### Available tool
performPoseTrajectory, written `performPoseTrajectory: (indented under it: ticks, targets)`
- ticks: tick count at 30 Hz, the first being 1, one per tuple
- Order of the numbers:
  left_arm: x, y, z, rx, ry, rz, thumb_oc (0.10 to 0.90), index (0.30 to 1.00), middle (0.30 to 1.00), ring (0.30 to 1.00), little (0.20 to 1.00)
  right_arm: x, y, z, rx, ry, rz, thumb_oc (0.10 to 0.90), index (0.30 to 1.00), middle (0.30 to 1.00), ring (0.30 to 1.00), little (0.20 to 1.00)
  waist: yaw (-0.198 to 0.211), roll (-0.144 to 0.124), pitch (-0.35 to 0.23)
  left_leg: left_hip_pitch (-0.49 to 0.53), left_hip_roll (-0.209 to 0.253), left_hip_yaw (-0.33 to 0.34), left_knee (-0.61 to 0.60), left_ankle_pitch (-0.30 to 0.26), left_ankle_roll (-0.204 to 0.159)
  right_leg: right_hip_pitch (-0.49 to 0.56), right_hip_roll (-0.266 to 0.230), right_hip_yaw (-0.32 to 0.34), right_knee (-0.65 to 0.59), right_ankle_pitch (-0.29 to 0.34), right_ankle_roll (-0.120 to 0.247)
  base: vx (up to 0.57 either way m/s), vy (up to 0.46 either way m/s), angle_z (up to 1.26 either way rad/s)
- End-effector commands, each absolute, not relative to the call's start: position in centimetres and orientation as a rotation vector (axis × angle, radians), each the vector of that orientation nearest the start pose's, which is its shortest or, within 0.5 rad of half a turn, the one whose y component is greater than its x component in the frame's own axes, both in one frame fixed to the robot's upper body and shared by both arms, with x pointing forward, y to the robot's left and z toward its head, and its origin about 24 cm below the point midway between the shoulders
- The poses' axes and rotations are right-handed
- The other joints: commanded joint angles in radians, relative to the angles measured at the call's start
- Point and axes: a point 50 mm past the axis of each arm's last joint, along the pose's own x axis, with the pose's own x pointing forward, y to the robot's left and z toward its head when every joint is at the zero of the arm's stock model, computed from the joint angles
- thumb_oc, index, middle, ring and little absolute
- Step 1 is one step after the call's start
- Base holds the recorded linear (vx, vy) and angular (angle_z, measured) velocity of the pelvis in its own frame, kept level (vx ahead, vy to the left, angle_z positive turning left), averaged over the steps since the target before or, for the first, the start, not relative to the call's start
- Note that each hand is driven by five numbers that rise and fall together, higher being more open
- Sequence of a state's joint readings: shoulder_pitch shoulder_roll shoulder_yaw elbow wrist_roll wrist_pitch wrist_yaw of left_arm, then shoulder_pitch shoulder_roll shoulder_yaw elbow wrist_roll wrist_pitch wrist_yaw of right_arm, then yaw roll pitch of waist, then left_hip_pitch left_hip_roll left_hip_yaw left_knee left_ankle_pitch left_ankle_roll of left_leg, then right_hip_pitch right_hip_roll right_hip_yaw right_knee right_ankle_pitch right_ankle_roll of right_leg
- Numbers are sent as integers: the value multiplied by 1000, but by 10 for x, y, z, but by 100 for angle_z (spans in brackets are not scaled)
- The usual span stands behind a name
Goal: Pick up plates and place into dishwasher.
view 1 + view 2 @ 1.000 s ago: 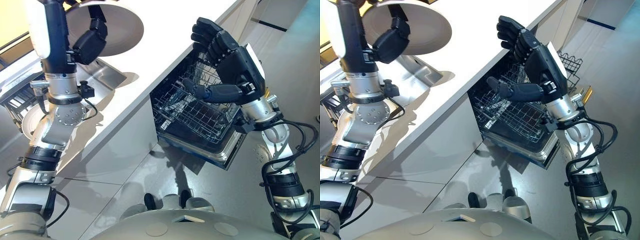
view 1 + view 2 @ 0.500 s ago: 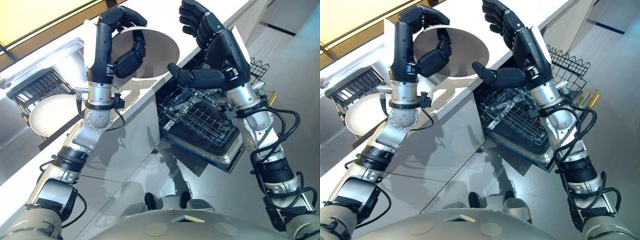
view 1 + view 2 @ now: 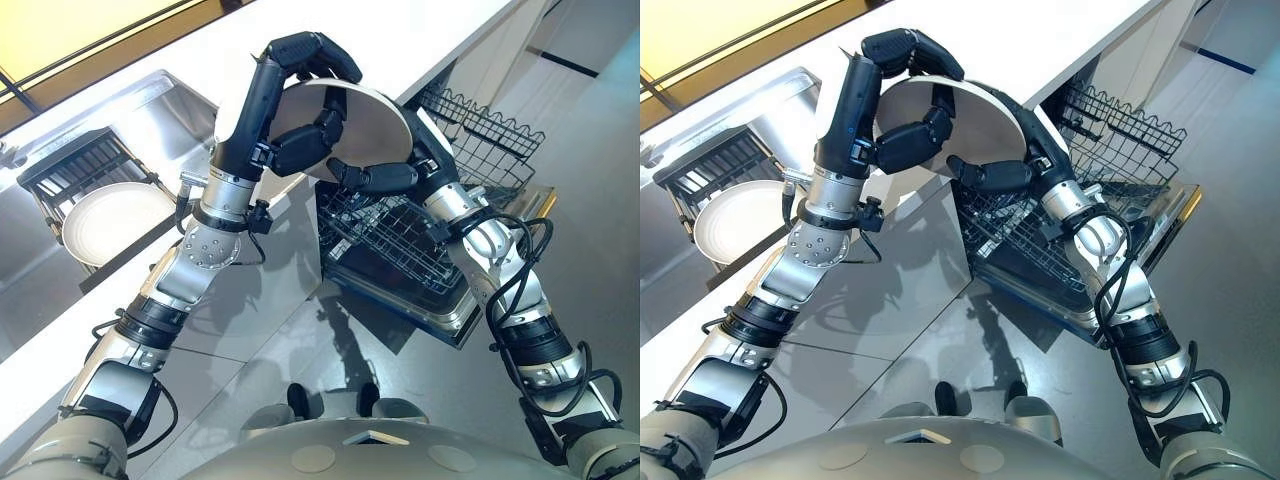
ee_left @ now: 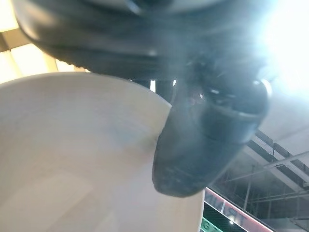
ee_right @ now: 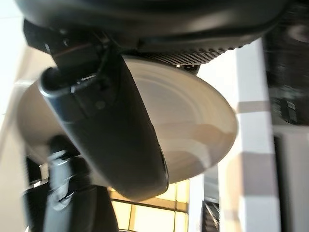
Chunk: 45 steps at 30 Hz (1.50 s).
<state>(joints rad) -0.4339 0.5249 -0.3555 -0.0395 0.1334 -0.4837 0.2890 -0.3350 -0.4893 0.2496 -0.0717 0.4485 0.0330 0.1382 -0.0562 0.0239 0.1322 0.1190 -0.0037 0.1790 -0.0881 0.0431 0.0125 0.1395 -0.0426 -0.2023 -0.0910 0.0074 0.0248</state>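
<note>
Kitchen, sink [image 3: 165, 105], white counter [image 3: 420, 40], open dishwasher [image 3: 420, 260]

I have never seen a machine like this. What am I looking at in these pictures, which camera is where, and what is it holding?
This is a humanoid robot with two silver arms that end in dark hands. The two wide pictures come from a stereo camera on its head, looking down. The two close pictures come from cameras on its wrists, looking along each hand.

The left hand is curled round a white plate, held up in front of the white counter. The right hand meets the same plate from the other side, thumb across its face; its fingers are hidden behind the plate. It looks like a handover, though I cannot be sure.

Below them the dishwasher stands open, with a wire rack pulled out. To the robot's left, a second plate rests at a sink, beside a dark drying rack.
</note>
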Motion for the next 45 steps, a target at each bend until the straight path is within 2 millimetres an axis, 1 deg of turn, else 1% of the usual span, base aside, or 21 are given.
performPoseTrajectory:
  ticks: [1, 8, 9, 10, 11, 12, 13, 14, 15, 18, 21, 22, 23, 28, 31, 34, 36, 41, 42, 43, 45]
  targets:
    - [256, 95, 236, 249, -1199, -419, 100, 300, 300, 300, 200, 296, -126, 181, -1, -474, 542, 100, 300, 300, 300, 200, 18, -11, -93, 10, -15, -25, 15, -102, -22, -26, 65, -26, 93, -125, 9, 24, -6, 7]
    - [265, 89, 208, 148, -940, -548, 100, 300, 300, 300, 200, 291, -128, 181, -4, -531, 497, 100, 300, 300, 300, 200, 24, -7, -85, 9, -17, -32, 18, -102, -19, -23, 63, -27, 80, -116, 12, 11, 0, 4]
    - [268, 88, 195, 126, -852, -562, 100, 300, 300, 300, 200, 290, -130, 180, 5, -535, 491, 100, 300, 300, 300, 200, 27, -7, -83, 11, -17, -32, 17, -102, -18, -21, 62, -30, 76, -114, 12, 0, 0, 0]
    - [272, 88, 187, 96, -781, -569, 138, 333, 333, 333, 238, 289, -131, 180, 9, -544, 477, 100, 300, 300, 300, 200, 29, -6, -82, 11, -17, -32, 17, -102, -18, -19, 62, -34, 74, -114, 12, 0, 0, 0]
    - [273, 88, 184, 92, -763, -571, 204, 389, 389, 389, 304, 289, -132, 180, 12, -546, 474, 100, 300, 300, 300, 200, 30, -6, -81, 12, -17, -32, 17, -102, -17, -18, 61, -35, 74, -114, 12, 0, 0, 0]
    - [276, 88, 175, 70, -699, -568, 432, 585, 585, 585, 532, 290, -133, 181, 23, -555, 465, 100, 300, 300, 300, 200, 33, -6, -80, 12, -17, -32, 17, -101, -17, -17, 60, -38, 74, -114, 13, 0, 0, 0]
    - [278, 89, 168, 52, -646, -562, 800, 900, 900, 900, 900, 289, -134, 182, 30, -565, 453, 100, 300, 300, 300, 200, 34, -6, -80, 13, -17, -33, 17, -101, -17, -16, 60, -41, 73, -113, 13, 0, 0, 0]
    - [279, 89, 163, 40, -615, -561, 800, 900, 900, 900, 900, 289, -135, 182, 33, -568, 447, 100, 300, 300, 300, 200, 35, -6, -80, 13, -17, -33, 17, -101, -17, -16, 59, -42, 73, -113, 14, 0, 0, 0]
    - [283, 92, 149, 5, -522, -547, 800, 900, 900, 900, 900, 289, -138, 184, 48, -588, 427, 100, 300, 300, 300, 200, 38, -6, -79, 13, -17, -34, 19, -101, -17, -15, 58, -47, 73, -113, 14, 0, 0, 0]
    - [288, 100, 127, -44, -384, -508, 800, 900, 900, 900, 900, 289, -145, 189, 69, -622, 378, 100, 300, 300, 300, 200, 45, -4, -77, 11, -17, -37, 26, -102, -17, -14, 55, -53, 74, -114, 14, 0, 0, 0]
    - [291, 114, 114, -27, -325, -436, 800, 900, 900, 900, 900, 289, -154, 195, 79, -660, 312, 100, 300, 300, 300, 200, 51, -3, -77, 12, -18, -41, 31, -103, -17, -11, 51, -60, 77, -117, 13, 13, -12, 1]
    - [294, 126, 111, 6, -311, -393, 800, 900, 900, 900, 900, 288, -164, 199, 73, -694, 244, 100, 300, 300, 300, 200, 55, -2, -78, 12, -18, -42, 33, -103, -17, -10, 49, -63, 81, -120, 13, 34, -31, 3]
    - [294, 129, 111, 13, -311, -385, 800, 900, 900, 900, 900, 289, -166, 199, 74, -696, 234, 100, 300, 300, 300, 200, 56, -2, -78, 12, -18, -42, 33, -104, -17, -10, 48, -64, 82, -121, 13, 34, -29, 5]
    - [301, 173, 122, 100, -326, -229, 800, 900, 900, 900, 900, 288, -213, 209, 66, -771, -89, 100, 300, 300, 300, 200, 63, 4, -83, 15, -18, -46, 30, -104, -18, -7, 42, -72, 92, -131, 16, 44, -24, 4]
    - [303, 207, 137, 134, -353, -124, 800, 900, 900, 900, 900, 284, -254, 206, 35, -762, -320, 100, 300, 300, 300, 200, 66, 10, -85, 16, -19, -47, 29, -106, -19, -6, 38, -74, 95, -136, 17, 54, -18, 2]
    - [301, 232, 148, 157, -378, -46, 800, 900, 900, 900, 900, 280, -284, 201, -19, -720, -474, 100, 300, 300, 300, 200, 69, 13, -85, 18, -19, -48, 28, -107, -21, -4, 36, -76, 94, -138, 18, 60, -19, 5]
    - [300, 246, 154, 179, -392, 3, 800, 900, 900, 900, 900, 279, -301, 194, -97, -670, -576, 100, 300, 300, 300, 200, 72, 15, -86, 19, -21, -50, 28, -108, -23, -2, 34, -78, 93, -139, 19, 72, -22, 2]
    - [295, 274, 173, 269, -466, 124, 800, 900, 900, 900, 900, 275, -346, 180, -428, -476, -822, 100, 300, 300, 300, 200, 84, 18, -83, 19, -22, -63, 27, -107, -29, 0, 30, -85, 102, -149, 18, 108, -33, 4]
    - [293, 278, 179, 295, -498, 157, 800, 900, 900, 900, 900, 275, -355, 176, -491, -415, -841, 100, 300, 300, 300, 200, 87, 18, -82, 17, -22, -67, 28, -107, -31, -1, 29, -85, 106, -152, 17, 95, -28, 13]
    - [293, 278, 179, 295, -499, 158, 800, 900, 900, 900, 900, 275, -356, 177, -491, -416, -840, 100, 300, 300, 300, 200, 87, 18, -81, 17, -22, -67, 28, -107, -31, -1, 29, -86, 106, -153, 17, 113, -33, 13]
    - [287, 287, 194, 344, -568, 212, 800, 900, 900, 900, 900, 273, -371, 171, -602, -315, -854, 100, 300, 300, 300, 200, 95, 20, -76, 13, -22, -78, 35, -106, -36, -3, 25, -89, 121, -161, 13, 126, -34, 14]
